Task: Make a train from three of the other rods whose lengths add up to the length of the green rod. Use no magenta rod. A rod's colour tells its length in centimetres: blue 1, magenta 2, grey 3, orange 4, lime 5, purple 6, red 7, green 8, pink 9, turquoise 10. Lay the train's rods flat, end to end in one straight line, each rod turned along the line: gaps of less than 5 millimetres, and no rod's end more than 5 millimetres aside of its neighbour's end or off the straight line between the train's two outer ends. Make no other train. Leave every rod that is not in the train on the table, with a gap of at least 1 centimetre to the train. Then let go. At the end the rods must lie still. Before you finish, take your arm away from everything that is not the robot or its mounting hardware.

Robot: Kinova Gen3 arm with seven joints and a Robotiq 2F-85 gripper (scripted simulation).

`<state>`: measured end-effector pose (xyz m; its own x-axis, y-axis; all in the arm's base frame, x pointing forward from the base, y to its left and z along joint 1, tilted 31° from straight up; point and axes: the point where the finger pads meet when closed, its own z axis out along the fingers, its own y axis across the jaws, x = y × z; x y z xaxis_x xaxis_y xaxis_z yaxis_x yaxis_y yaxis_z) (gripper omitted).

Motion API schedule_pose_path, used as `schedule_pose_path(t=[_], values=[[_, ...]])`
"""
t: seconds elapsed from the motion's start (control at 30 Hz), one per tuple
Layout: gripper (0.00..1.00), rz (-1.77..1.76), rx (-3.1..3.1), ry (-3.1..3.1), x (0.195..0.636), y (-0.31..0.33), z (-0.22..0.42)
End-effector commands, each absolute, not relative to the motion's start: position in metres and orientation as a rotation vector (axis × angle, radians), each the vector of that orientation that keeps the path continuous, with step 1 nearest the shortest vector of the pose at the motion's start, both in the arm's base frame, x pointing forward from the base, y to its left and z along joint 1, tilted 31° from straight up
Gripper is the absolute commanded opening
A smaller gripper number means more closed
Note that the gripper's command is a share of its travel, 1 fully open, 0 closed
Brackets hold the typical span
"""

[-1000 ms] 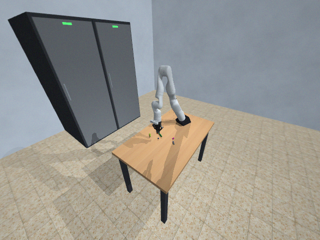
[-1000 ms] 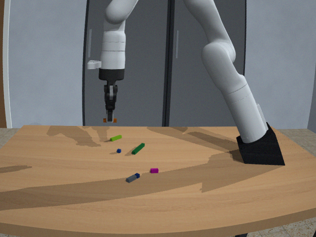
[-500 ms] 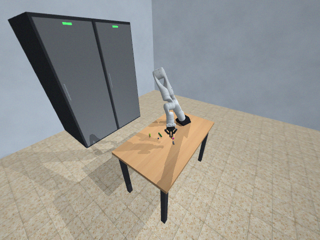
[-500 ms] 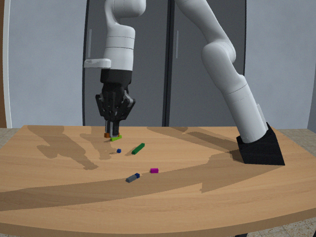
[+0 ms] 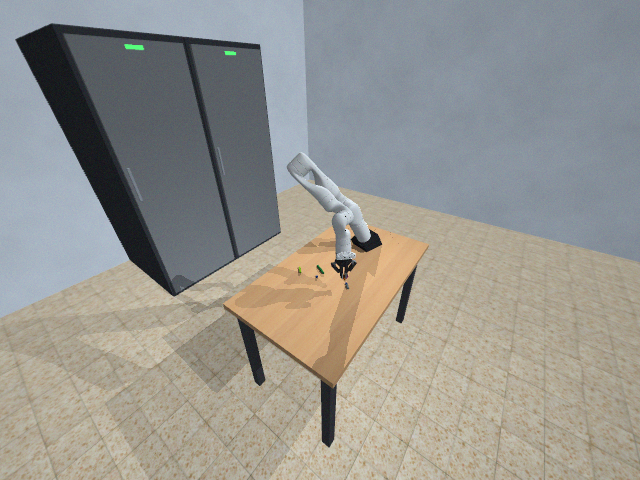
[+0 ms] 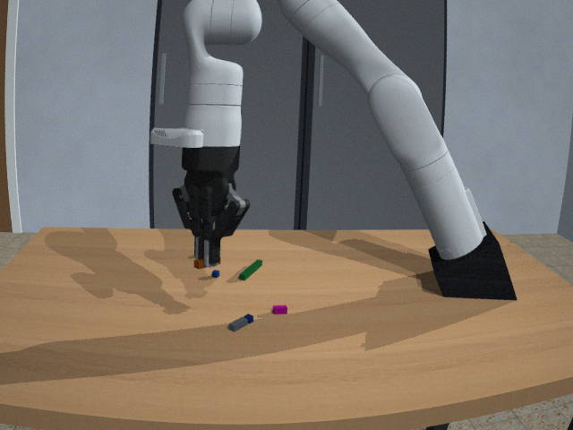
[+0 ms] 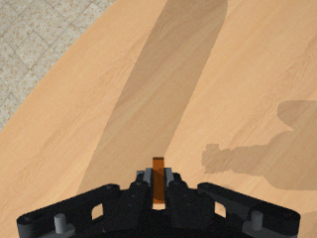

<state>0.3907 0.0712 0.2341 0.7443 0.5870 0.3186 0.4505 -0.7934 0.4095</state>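
My gripper [image 6: 206,259] points down and is shut on the orange rod [image 6: 199,262], holding it a little above the table; the rod also shows between the fingers in the wrist view [image 7: 158,181]. The green rod [image 6: 250,270] lies flat to the right of the gripper. A loose blue cube [image 6: 215,273] lies next to it. Nearer the front, a grey rod [image 6: 237,324] lies with a second blue cube [image 6: 249,317] at its end. The magenta rod [image 6: 279,309] lies just right of them. The lime rod [image 5: 299,269] shows only in the top view.
The arm's black base [image 6: 472,270] stands at the table's back right. A tall dark cabinet [image 5: 155,155] stands on the floor behind the table. The table's bare wood runs wide around the rods' patch.
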Motion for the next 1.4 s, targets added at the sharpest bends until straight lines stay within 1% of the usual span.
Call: schedule_pose_path(t=[0.0,0.77,1.37], values=[[0.05,0.528,2.564,0.865,0.381,0.107,0.226],[0.05,0.52,2.566,0.864,0.381,0.104,0.219],[0.05,0.519,2.566,0.862,0.408,0.09,0.168]])
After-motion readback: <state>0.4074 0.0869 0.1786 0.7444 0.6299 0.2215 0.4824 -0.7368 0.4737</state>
